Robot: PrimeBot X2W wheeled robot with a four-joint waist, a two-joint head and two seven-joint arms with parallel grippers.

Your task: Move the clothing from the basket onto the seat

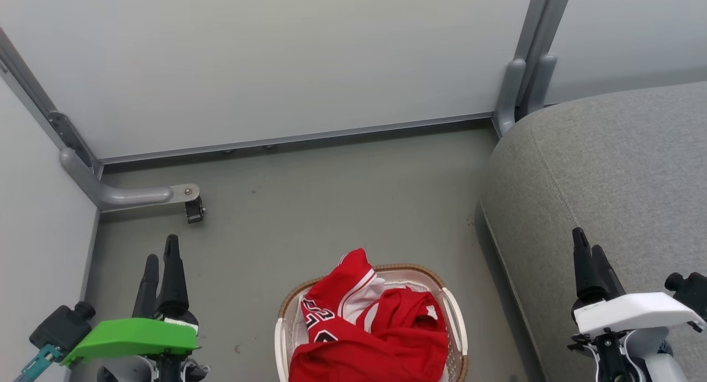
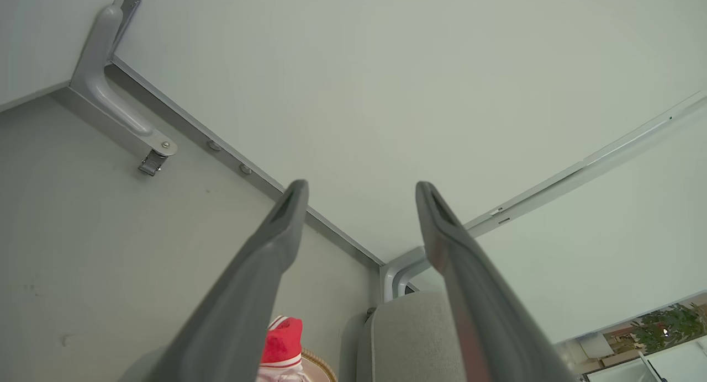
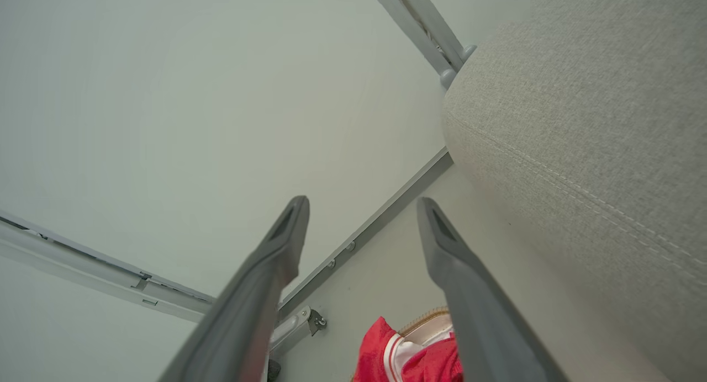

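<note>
Clothing lies heaped in the basket at the bottom centre of the head view, nothing lifted yet. My left gripper at lower left and right gripper at lower right hang spread and empty, flanking the basket, ready to reach in. The seat fills the right side, near the basket, so I judge it a short carry
</note>
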